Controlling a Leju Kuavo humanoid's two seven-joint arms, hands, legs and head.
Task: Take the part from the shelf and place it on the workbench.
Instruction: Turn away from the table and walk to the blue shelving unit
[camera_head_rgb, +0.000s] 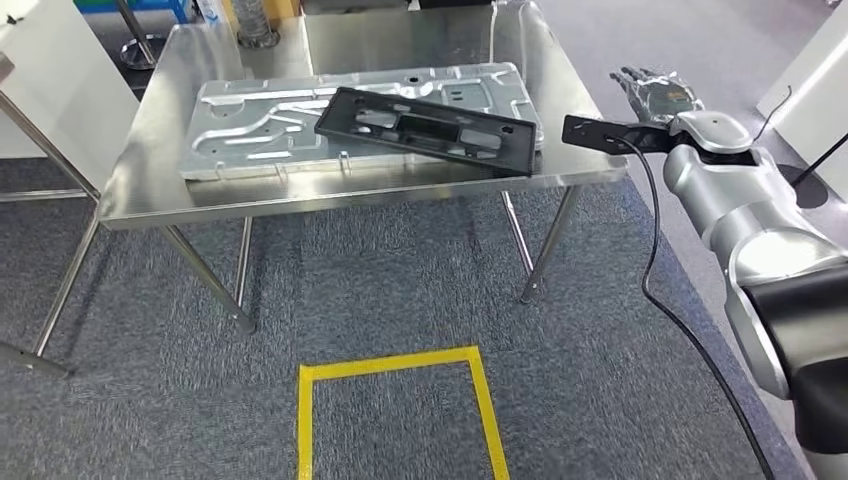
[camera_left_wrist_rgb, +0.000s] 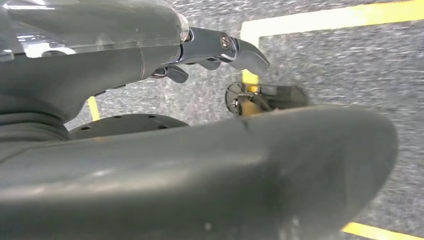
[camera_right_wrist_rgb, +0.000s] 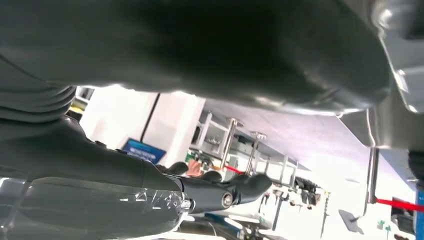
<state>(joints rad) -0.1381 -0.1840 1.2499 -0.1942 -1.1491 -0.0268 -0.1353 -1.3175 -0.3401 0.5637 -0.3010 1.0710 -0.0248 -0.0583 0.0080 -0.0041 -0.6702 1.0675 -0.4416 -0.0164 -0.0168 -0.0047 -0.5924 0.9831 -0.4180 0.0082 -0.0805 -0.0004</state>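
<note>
Carpet (camera_head_rgb: 380, 290), grey and ribbed, covers the floor in front of the workbench (camera_head_rgb: 150, 190), and a rectangle of yellow tape (camera_head_rgb: 485, 395) is marked on it near the robot's feet. Steel legs (camera_head_rgb: 545, 250) carry the polished steel top; white panels stand to either side of the bench, and the foot of a metal stand (camera_head_rgb: 255, 35) rests on its far edge. A large stamped sheet-metal panel (camera_head_rgb: 240, 120), pale silver with pressed ribs and holes, lies flat across most of the bench top. The part (camera_head_rgb: 425, 128), a long black plastic frame with rectangular cut-outs, lies on top of that panel toward its right end, slightly tilted, its near right corner reaching close to the bench's front edge. The right hand (camera_head_rgb: 655, 92) is raised beside the bench's right edge, apart from the part, with its fingers spread and nothing in them; a black bracket and cable (camera_head_rgb: 650, 250) run along the silver forearm. In the right wrist view, dark fingers (camera_right_wrist_rgb: 240, 187) extend straight toward distant shelving. The left hand (camera_left_wrist_rgb: 220, 50) hangs over the carpet and yellow tape, its dark fingers extended and holding nothing.
</note>
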